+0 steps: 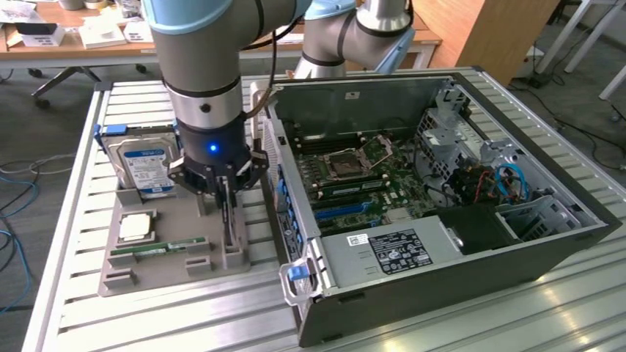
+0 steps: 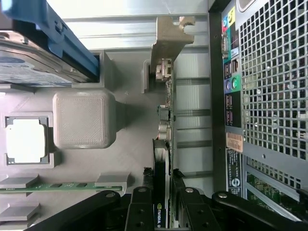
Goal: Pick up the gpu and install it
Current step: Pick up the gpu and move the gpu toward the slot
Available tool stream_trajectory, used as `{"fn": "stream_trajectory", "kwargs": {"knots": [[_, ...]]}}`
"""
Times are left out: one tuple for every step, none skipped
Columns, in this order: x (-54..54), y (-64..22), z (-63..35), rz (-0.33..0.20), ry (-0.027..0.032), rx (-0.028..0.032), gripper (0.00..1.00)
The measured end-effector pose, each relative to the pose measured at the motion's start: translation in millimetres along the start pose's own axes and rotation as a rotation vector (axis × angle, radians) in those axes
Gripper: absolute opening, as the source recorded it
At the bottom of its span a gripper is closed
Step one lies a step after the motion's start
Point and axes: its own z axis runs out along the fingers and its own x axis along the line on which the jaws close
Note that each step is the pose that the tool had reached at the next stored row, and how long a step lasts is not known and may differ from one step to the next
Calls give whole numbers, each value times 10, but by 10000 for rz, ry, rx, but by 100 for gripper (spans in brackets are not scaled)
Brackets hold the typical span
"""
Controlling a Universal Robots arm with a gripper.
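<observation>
The gpu (image 1: 228, 220) is a thin dark card standing on edge in a slot of the grey holder tray (image 1: 166, 275), on the exterior view's left of the open computer case (image 1: 547, 242). My gripper (image 1: 223, 192) reaches straight down over it. In the wrist view the gpu (image 2: 163, 144) shows edge-on, its metal bracket at the far end, and my gripper (image 2: 162, 211) has its two black fingers pressed on either face of the card. The card's lower edge still sits in the holder.
On the same tray are a silver hard drive (image 1: 142, 165) standing upright, a CPU (image 1: 135, 226) and a green RAM stick (image 1: 161, 249). The case lies open with its motherboard (image 1: 362, 183) exposed. Its perforated rear panel (image 2: 269, 96) is close beside the card.
</observation>
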Motion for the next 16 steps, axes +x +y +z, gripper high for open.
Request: {"fn": "stream_trajectory", "kwargs": {"knots": [[-1, 1, -36, 1, 0, 0, 26], [-2, 3, -70, 1, -1, 0, 26], [-2, 4, -105, 1, 0, 0, 26], [-3, 6, -142, 1, 0, 0, 26], [-4, 8, -180, 1, 0, 0, 26], [-5, 9, -214, 0, 0, -1, 26], [-6, 11, -250, 0, 1, 1, 26], [-7, 12, -284, 0, 0, 0, 26], [-8, 14, -316, 0, -1, 0, 26], [-9, 15, -350, 0, 0, 1, 26], [-9, 17, -386, 0, 0, 0, 26], [-11, 19, -424, -1, -1, -1, 26], [-12, 20, -464, -1, 0, 0, 26], [-13, 22, -510, -1, 0, 1, 26], [-14, 24, -556, -1, 1, 0, 26], [-15, 27, -601, -1, 0, 0, 26]]}}
